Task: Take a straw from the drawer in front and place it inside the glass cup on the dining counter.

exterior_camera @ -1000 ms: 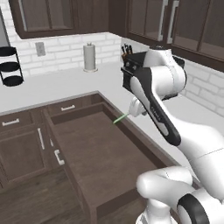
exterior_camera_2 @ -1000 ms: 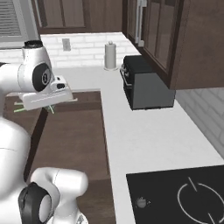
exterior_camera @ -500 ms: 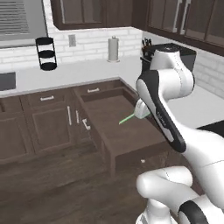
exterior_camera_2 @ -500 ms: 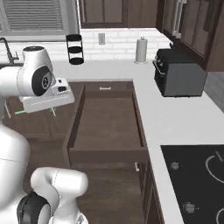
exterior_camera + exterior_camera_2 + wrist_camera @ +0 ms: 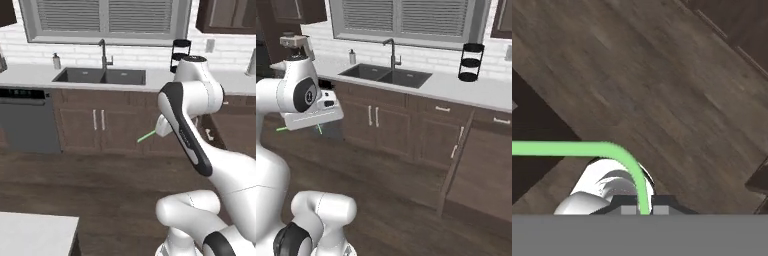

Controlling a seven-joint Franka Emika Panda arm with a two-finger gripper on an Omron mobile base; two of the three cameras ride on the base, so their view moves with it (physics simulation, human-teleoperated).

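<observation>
Straw (image 5: 146,136), thin green stick, in pincer (image 5: 643,209)

Even, soft rendered light — no glare, faint shadows; all views slightly blurry, hand view softest.

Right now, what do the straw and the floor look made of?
Straw: probably plastic; smooth, uniform light green with no texture, clamped in the end effector. Floor: looks like dark wood planks; visible grain and board seams, matte to satin finish.
</observation>
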